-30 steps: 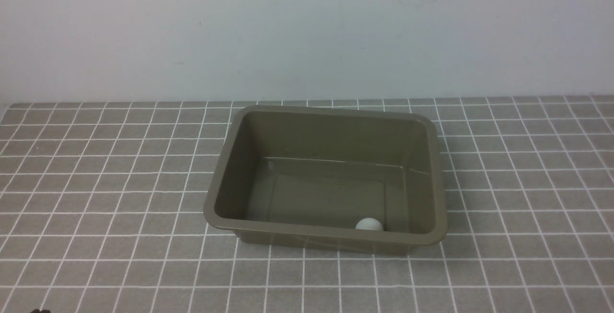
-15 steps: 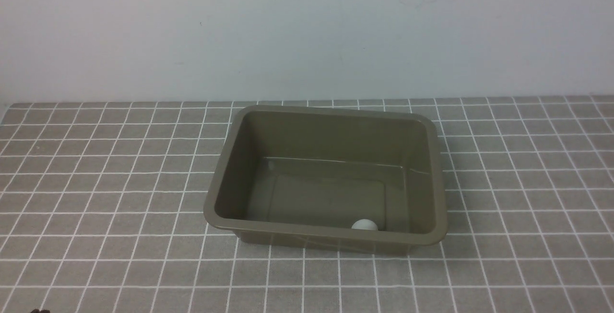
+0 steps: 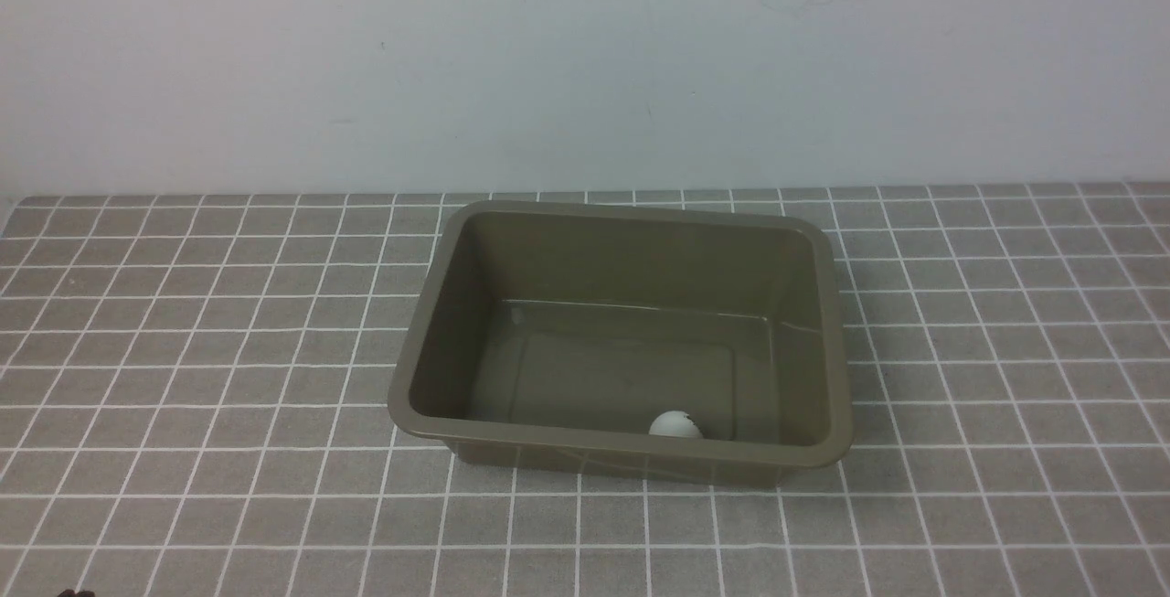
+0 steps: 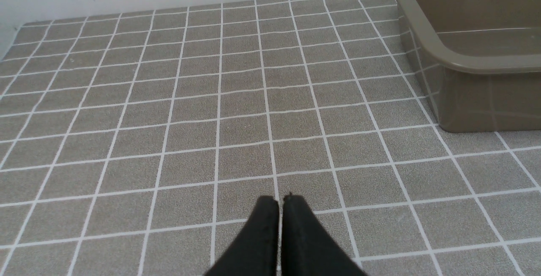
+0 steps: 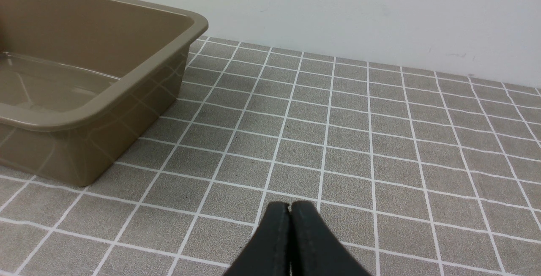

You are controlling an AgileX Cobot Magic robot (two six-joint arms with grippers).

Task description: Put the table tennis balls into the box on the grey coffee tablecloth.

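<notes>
Jaws closed; white marked ball (image 3: pixel 675 424) in box (image 3: pixel 827 359)

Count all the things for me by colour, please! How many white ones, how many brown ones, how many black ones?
White: 1, the table tennis ball inside the box.
Olive-brown: 1, the box.
Grey-brown: 1, the checked tablecloth.
Black: 2, the left pincer and the right pincer, both shut.
Total: 5.

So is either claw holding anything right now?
No. The left gripper and right gripper are both shut on nothing; the ball lies in the box.
</notes>
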